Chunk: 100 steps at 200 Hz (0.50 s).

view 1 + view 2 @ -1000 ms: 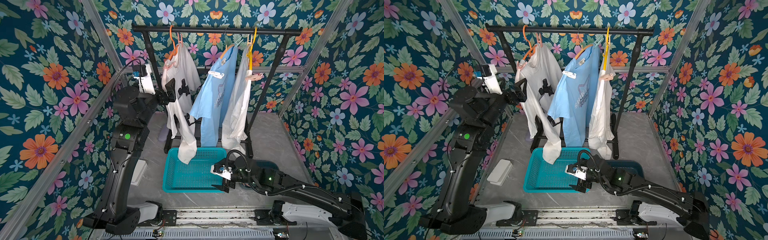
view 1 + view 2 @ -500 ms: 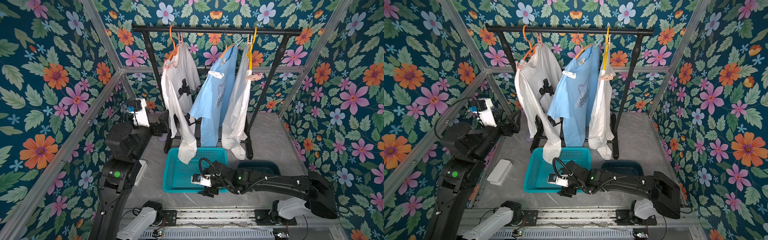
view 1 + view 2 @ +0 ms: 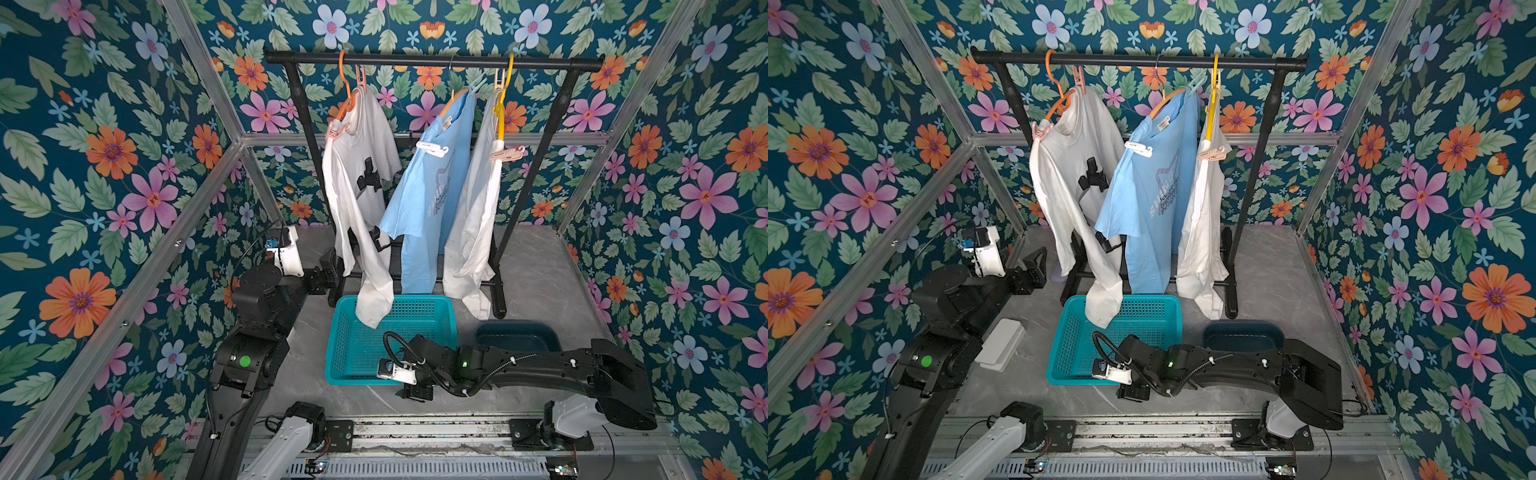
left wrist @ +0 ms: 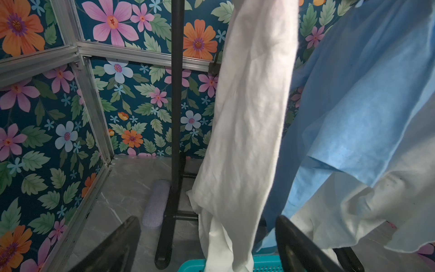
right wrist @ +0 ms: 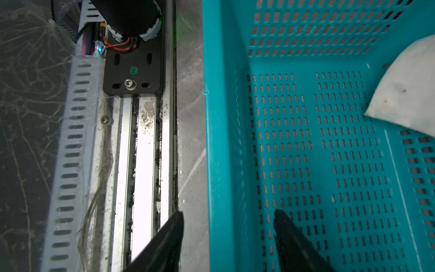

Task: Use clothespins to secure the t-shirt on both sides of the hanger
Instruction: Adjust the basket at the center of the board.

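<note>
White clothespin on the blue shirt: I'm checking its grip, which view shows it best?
Both top views: the clothespin sits unobstructed on the shirt at its shoulder. The wrist views miss it: left shows the shirt's lower cloth, right the basket.

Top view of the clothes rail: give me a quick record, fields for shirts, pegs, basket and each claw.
Rail: black metal garment rail, three hangers
Shirts: white t-shirt on orange hanger, light blue t-shirt, white t-shirt on yellow hanger
Pegs: pink plastic clothespin on orange-hanger shirt; white plastic clothespin on blue; peach plastic clothespin on yellow-hanger shirt
Basket: teal perforated plastic basket, white shirt hem hanging into it
Left claw: open, holding nothing, near a rail post
Right claw: open, straddling basket's near wall
</note>
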### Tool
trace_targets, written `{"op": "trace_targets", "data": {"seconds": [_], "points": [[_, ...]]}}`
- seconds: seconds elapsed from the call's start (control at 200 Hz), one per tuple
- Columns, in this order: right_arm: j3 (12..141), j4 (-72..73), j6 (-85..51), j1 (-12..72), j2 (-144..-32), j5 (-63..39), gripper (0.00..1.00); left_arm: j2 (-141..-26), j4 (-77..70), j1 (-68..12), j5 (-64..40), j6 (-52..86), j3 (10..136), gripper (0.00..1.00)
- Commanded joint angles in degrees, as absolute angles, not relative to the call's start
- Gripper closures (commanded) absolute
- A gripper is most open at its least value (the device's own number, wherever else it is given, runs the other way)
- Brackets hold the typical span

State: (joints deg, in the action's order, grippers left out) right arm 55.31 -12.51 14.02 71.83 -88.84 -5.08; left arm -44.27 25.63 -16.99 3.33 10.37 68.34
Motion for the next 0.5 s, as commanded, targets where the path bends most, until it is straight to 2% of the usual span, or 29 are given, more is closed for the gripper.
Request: {"op": "trace_targets", "data": {"seconds": [0.0,0.06,0.17,0.25,0.345,0.39,0.495], "points": [[55.88,-12.93,13.33,72.2,-89.47,-2.0,0.42,-43.39,24.39,-16.98,5.61,11.07,67.78,0.08],[56.69,-14.46,13.84,72.78,-89.35,-1.67,0.48,-43.16,24.35,-16.98,5.63,10.97,67.68,0.08],[59.83,-20.54,14.33,73.42,-88.08,-1.33,0.77,-43.19,24.52,-17.04,5.6,10.81,67.76,0.08],[61.41,-24.27,13.91,73.45,-85.91,-1.56,0.89,-43.17,24.32,-16.98,6.01,10.56,67.72,0.08],[63.02,-27.7,13.36,73.41,-81.86,-2.9,0.93,-43.11,24.17,-16.97,6.73,9.99,68.02,0.08],[63.57,-28.94,13.27,73.45,-79.85,-3.55,1.0,-43.0,24.01,-16.97,7.57,9.51,68.03,0.08],[64.59,-31.2,13.74,73.43,-75.24,-4.6,1.0,-42.85,23.51,-16.97,9.26,8.29,67.93,0.07]]}}
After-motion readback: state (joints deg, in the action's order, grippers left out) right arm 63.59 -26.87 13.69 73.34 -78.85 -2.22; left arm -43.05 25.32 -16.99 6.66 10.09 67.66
